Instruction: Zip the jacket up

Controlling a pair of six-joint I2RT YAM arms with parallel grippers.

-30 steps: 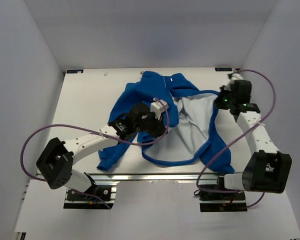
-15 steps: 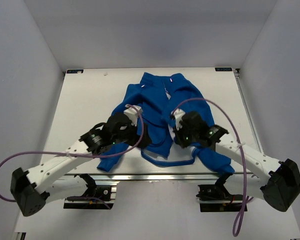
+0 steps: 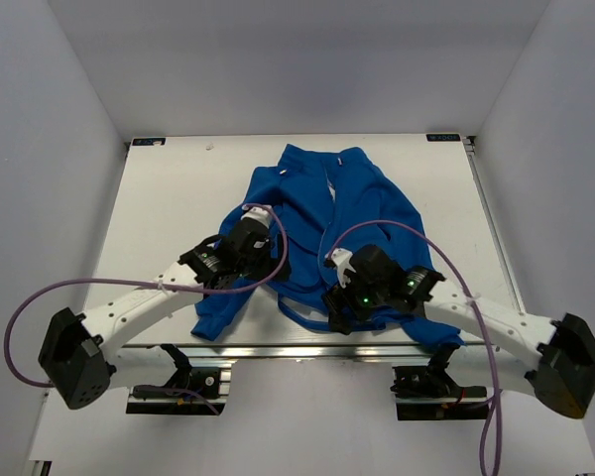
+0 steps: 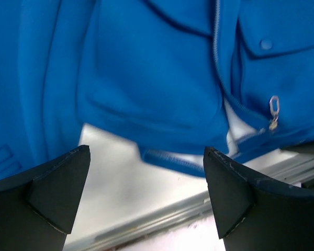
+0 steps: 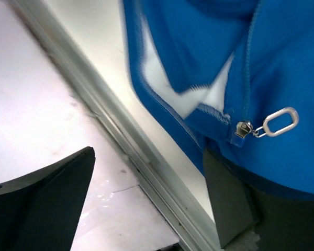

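Observation:
The royal-blue fleece jacket (image 3: 307,198) lies on the white table (image 3: 169,208), collar at the far side, both front panels folded together. At the hem a sliver of white lining still shows. My left gripper (image 3: 268,260) hovers open over the lower left panel. In the left wrist view the jacket (image 4: 146,78) and the metal zipper pull (image 4: 273,107) lie beyond the left gripper (image 4: 145,157). My right gripper (image 3: 337,302) is open at the hem. In the right wrist view the ring-shaped zipper pull (image 5: 280,121) hangs from the jacket (image 5: 282,63), whose fabric lies beneath one finger of the right gripper (image 5: 149,157).
The table's metal front rail (image 3: 307,349) runs just below the hem and shows in both wrist views as a rail (image 4: 146,219) and a rail (image 5: 120,141). Purple cables (image 3: 25,307) loop from both arms. White walls enclose the table on three sides.
The right front panel, spread wide a second ago, now lies folded over the front. The right arm swung inward to the hem. Both grippers have opened and let go of the fabric.

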